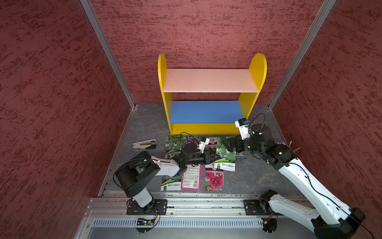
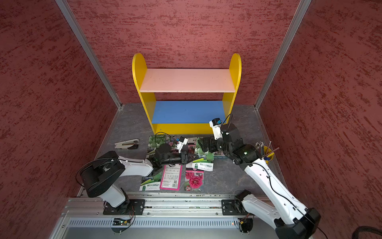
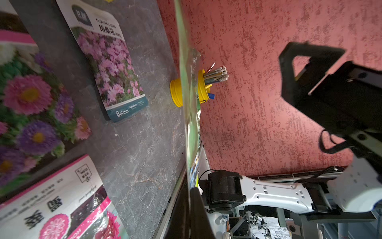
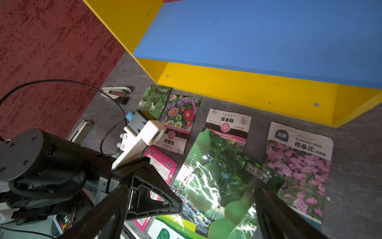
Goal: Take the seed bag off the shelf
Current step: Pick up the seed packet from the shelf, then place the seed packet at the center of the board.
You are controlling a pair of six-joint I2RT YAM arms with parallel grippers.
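Seed bag (image 4: 217, 182) clamped by closed left hand (image 1: 211, 158), wrist low; right hand (image 1: 224, 145), at its 2 o'clock, spread wide, empty.

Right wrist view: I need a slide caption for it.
Left gripper pinching the gourd seed bag, right gripper open around it, before the shelf.
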